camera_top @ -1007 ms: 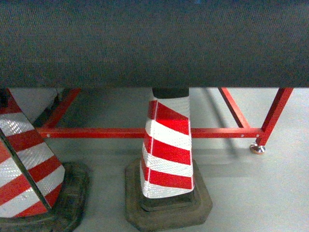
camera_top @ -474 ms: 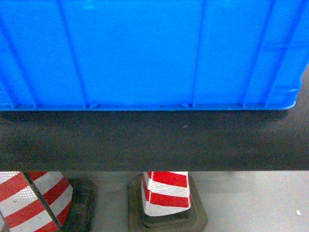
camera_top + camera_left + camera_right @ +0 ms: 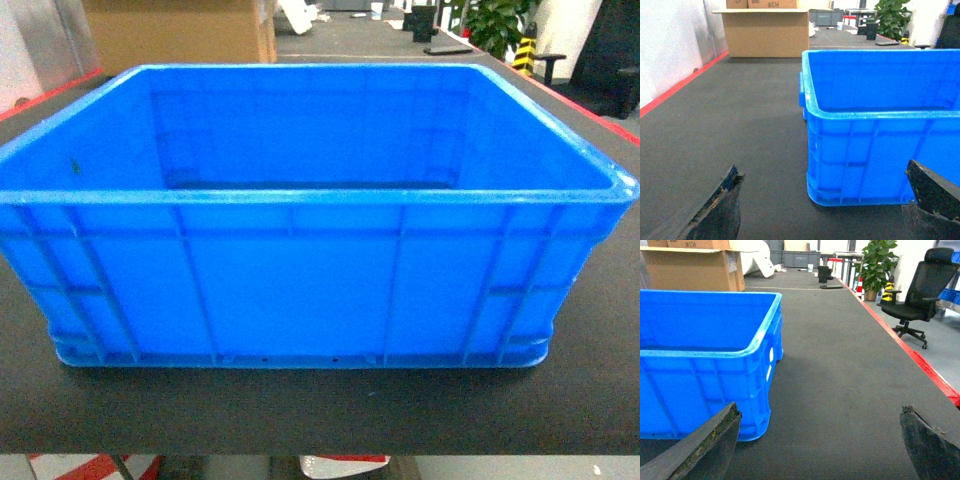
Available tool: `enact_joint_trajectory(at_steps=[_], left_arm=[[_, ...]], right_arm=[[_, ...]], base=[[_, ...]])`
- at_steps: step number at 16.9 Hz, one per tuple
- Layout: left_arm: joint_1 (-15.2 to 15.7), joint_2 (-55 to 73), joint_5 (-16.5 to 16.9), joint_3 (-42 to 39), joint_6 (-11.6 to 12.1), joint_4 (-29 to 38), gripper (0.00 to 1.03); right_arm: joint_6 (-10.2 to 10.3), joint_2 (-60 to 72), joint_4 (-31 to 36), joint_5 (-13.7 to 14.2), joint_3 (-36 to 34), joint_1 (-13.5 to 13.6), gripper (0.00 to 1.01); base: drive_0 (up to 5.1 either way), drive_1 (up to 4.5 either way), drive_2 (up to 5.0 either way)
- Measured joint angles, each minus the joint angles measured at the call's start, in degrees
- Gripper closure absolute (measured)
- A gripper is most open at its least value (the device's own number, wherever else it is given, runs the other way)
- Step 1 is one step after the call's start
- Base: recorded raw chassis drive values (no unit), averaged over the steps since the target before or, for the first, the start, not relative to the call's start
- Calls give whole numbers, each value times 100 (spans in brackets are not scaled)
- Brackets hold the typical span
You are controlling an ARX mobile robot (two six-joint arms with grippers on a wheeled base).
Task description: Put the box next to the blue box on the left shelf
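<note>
Work surface: dark grey textured table [image 3: 300, 410] with a red edge strip [image 3: 920, 365], extending far back. Sitting directly on it: a blue crate [image 3: 300, 270], upright and open-topped, near the front edge; a brown cardboard box [image 3: 767, 32] standing well behind; small dark items lying farther back, indistinct.

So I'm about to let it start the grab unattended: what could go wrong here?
1. Both grippers, left and right, are open and apart from the box, so nothing is held yet; an uneven grip could tilt it.
2. The box stands near the table edge; a nudge might push it off.
</note>
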Motion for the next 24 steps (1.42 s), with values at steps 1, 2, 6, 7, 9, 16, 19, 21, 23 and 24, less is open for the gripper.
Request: enact_joint_trajectory(at_steps=[1, 2, 6, 7, 9, 16, 19, 21, 23, 24], left_arm=[[0, 0, 0, 0, 2, 9, 5], [0, 0, 9, 0, 2, -13, 5], [0, 0, 2, 0, 4, -44, 5], [0, 0, -4, 0, 2, -9, 5], [0, 0, 0, 0, 2, -24, 5], [0, 0, 0, 0, 2, -24, 5], [0, 0, 0, 0, 2, -24, 5], [0, 0, 0, 0, 2, -24, 5], [0, 0, 0, 0, 2, -24, 5], [0, 0, 0, 0, 2, -24, 5]], right_arm=[[2, 0, 20, 2, 0, 0, 3], [2, 0, -24, -2, 0, 0, 3], [2, 0, -17, 0, 0, 0, 3], [2, 0, -11, 2, 0, 0, 3], [2, 0, -26, 0, 0, 0, 3], [2, 0, -24, 0, 0, 0, 3], [2, 0, -24, 0, 0, 0, 3], [2, 0, -24, 0, 0, 0, 3], [2, 0, -24, 2, 0, 0, 3], [2, 0, -24, 2, 0, 0, 3]], base=[[0, 0, 0], [0, 0, 0], [0, 0, 0], [0, 0, 0], [0, 0, 0], [0, 0, 0], [0, 0, 0], [0, 0, 0], [0, 0, 0], [0, 0, 0]])
